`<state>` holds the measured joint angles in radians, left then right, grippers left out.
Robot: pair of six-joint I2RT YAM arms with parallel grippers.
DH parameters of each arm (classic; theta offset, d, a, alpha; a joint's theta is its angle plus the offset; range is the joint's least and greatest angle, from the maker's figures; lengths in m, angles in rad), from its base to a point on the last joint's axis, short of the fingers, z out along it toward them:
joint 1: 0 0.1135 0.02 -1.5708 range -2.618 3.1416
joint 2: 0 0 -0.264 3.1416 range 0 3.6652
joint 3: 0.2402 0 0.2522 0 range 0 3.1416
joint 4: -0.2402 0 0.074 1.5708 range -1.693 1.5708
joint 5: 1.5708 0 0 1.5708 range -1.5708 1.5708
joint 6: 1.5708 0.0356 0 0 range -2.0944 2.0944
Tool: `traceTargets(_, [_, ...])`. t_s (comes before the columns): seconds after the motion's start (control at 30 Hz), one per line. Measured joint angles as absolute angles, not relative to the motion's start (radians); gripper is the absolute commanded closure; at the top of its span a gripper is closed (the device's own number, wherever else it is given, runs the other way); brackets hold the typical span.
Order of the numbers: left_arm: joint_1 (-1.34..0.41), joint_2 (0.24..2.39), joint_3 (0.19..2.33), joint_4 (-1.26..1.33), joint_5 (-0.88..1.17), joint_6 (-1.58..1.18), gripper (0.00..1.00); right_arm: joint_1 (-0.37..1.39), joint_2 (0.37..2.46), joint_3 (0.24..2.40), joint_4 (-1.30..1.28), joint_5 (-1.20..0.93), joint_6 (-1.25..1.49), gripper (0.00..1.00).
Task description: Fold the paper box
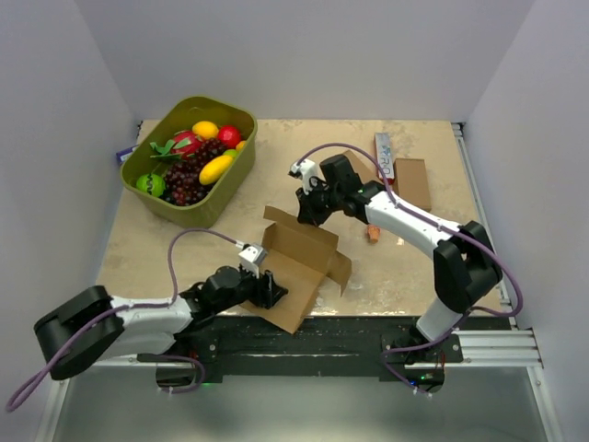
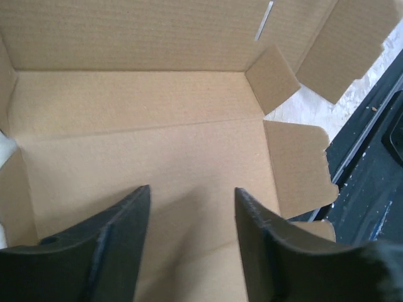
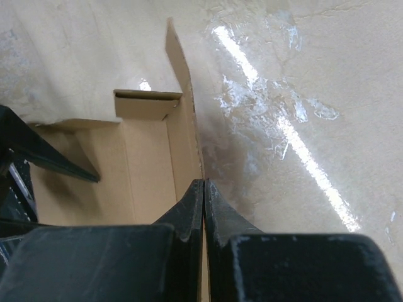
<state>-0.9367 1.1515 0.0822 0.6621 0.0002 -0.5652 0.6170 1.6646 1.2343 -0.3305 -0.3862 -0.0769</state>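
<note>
A: Where is the paper box (image 1: 299,262)?
B: Near-centre of the table (image 1: 166,249), between the two arms, lying open. The floor panel is flat and the far wall upright. The near corner reaches out over the dark rail at the table's near edge.

A: Left gripper (image 1: 271,293)?
B: Over the near part of the box. In the left wrist view the jaws stand apart, both fingers (image 2: 119,251) above the bare inner floor with nothing between them. Cannot tell whether the tips touch the cardboard.

A: Flaps?
B: Two small side flaps (image 2: 296,167) on the right of that view. The larger is splayed outward, the smaller angled at the box's corner.

A: Right gripper (image 1: 306,214)?
B: At the far wall of the box. In the right wrist view the fingers (image 3: 182,214) are pressed together, and the thin top edge of the upright wall runs straight into the seam between them. That reads as a pinch on that wall.

A: What else is on the table?
B: A green bin (image 1: 210,210) of fruit (image 1: 198,157) at far left. A brown cardboard piece (image 1: 411,181) and a narrow white-and-red carton (image 1: 385,155) at far right, well apart from the box. A small orange object (image 1: 373,233) sits just beside the right forearm.
</note>
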Motion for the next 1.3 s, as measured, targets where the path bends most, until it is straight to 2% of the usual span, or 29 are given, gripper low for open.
traceTargets(0.2, [-0.937, 0.884, 0.237, 0.307, -0.166, -0.516, 0.10, 0.615, 1.627, 1.233, -0.346, -0.385, -0.099, 1.00])
traceTargets(0.33, [-0.905, 0.785, 0.340, 0.214, -0.277, -0.459, 0.05, 0.615, 1.580, 1.223, -0.351, -0.388, -0.107, 1.00])
traceTargets(0.57, [-0.781, 0.897, 0.374, 0.168, -0.279, -0.351, 0.00, 0.615, 1.546, 1.221, -0.373, -0.419, -0.113, 1.00])
traceTargets(0.73, [-0.771, 0.978, 0.374, 0.176, -0.261, -0.275, 0.02, 0.615, 1.516, 1.219, -0.409, -0.460, -0.114, 1.00])
traceTargets(0.83, [-0.761, 1.006, 0.374, 0.214, -0.240, -0.239, 0.14, 0.615, 1.488, 1.219, -0.418, -0.485, -0.118, 1.00])
traceTargets(0.87, [-0.759, 1.012, 0.374, 0.228, -0.233, -0.230, 0.22, 0.615, 1.480, 1.219, -0.424, -0.494, -0.122, 1.00])
traceTargets(0.93, [-0.753, 1.022, 0.374, 0.270, -0.210, -0.205, 0.30, 0.615, 1.470, 1.219, -0.435, -0.507, -0.128, 1.00])
traceTargets(0.97, [-0.752, 1.027, 0.374, 0.292, -0.197, -0.188, 0.42, 0.615, 1.468, 1.219, -0.440, -0.516, -0.133, 1.00])
traceTargets(1.03, [-0.750, 1.034, 0.374, 0.324, -0.176, -0.169, 0.57, 0.615, 1.468, 1.219, -0.453, -0.523, -0.140, 1.00])
traceTargets(1.07, [-0.748, 1.035, 0.373, 0.339, -0.161, -0.159, 0.69, 0.615, 1.468, 1.219, -0.460, -0.527, -0.144, 1.00])
traceTargets(1.17, [-0.747, 1.026, 0.357, 0.388, -0.118, -0.135, 0.85, 0.615, 1.468, 1.219, -0.464, -0.535, -0.153, 1.00])
traceTargets(1.3, [-0.746, 0.967, 0.308, 0.412, -0.047, -0.119, 0.91, 0.613, 1.468, 1.219, -0.466, -0.532, -0.163, 1.00])
